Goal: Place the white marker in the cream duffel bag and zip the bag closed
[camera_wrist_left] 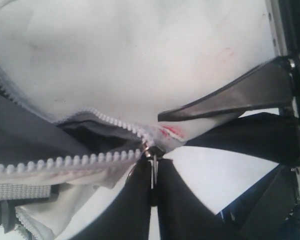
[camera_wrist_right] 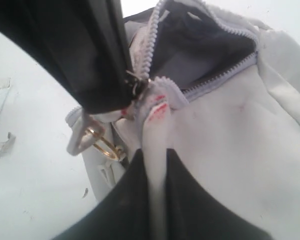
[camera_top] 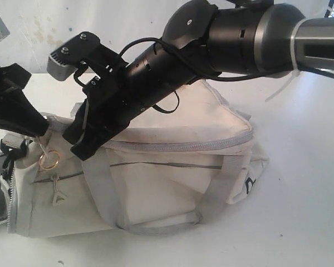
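1. Exterior view: the cream duffel bag [camera_top: 178,172] lies on the white table [camera_top: 300,222], with its grey zipper [camera_top: 183,146] running along the top edge. The left gripper [camera_top: 38,125] sits at the bag's left end, just above a gold ring [camera_top: 49,160]. The right gripper [camera_top: 80,146], on an arm reaching across from the upper right, meets the same end of the bag just beside the left one. From here we cannot tell how far either is open.
2. Left wrist view: the left gripper's jaws are pressed together on the metal zipper pull [camera_wrist_left: 153,175], which hangs from the slider [camera_wrist_left: 149,150]. On one side of the slider the two rows of teeth [camera_wrist_left: 65,162] stand apart over a dark interior. On the other side the right gripper's fingers [camera_wrist_left: 230,100] converge on cream fabric marked with red stains [camera_wrist_left: 170,131] — just beside the slider.
3. Right wrist view: the right gripper's jaws are nearly closed, with a fold of the bag's cream fabric pinched between them. The left gripper touches the slider just past that fold, and the gold ring hangs near it. Beyond the slider the bag's mouth gapes onto grey lining [camera_wrist_right: 200,55]. We cannot make out the white marker in any view.
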You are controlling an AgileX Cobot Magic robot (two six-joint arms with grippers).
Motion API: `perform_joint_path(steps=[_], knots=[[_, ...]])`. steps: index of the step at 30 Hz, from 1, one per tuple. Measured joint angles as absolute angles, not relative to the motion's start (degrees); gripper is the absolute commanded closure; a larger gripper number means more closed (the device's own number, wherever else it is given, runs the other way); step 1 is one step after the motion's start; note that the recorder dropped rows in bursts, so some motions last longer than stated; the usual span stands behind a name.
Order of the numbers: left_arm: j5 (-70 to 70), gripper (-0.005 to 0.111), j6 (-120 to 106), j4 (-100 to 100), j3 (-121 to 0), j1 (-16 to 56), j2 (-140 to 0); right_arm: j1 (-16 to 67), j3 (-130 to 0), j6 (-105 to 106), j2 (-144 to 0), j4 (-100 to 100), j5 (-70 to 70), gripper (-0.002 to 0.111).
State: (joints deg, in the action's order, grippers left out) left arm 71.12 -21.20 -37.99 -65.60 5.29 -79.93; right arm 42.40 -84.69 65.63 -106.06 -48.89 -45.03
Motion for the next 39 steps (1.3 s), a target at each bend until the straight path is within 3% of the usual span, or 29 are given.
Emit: perform_joint_path(steps=[24, 29, 36, 39], knots=[[72.8, 0.107, -18.8, -36.1, -65.4, 1.0, -79.9, 44.6, -85.5, 60.6, -105.4, -33.7, -43.2, 0.108], [70.3, 0.107, -13.5, -15.9, -65.7, -1.1, -79.8, 42.8, -84.9, 64.8, -104.0, -22.6, -50.4, 0.108], [70.1, 0.106, -22.4, -29.5, -67.7, -1.0, -79.8, 42.6, -84.8, 65.1, -104.0, -22.3, -49.8, 0.108], [70.1, 0.098, -23.6, -31.4, -67.1, -0.7, -79.8, 42.6, -84.8, 64.5, -104.0, -22.8, -48.8, 0.108]])
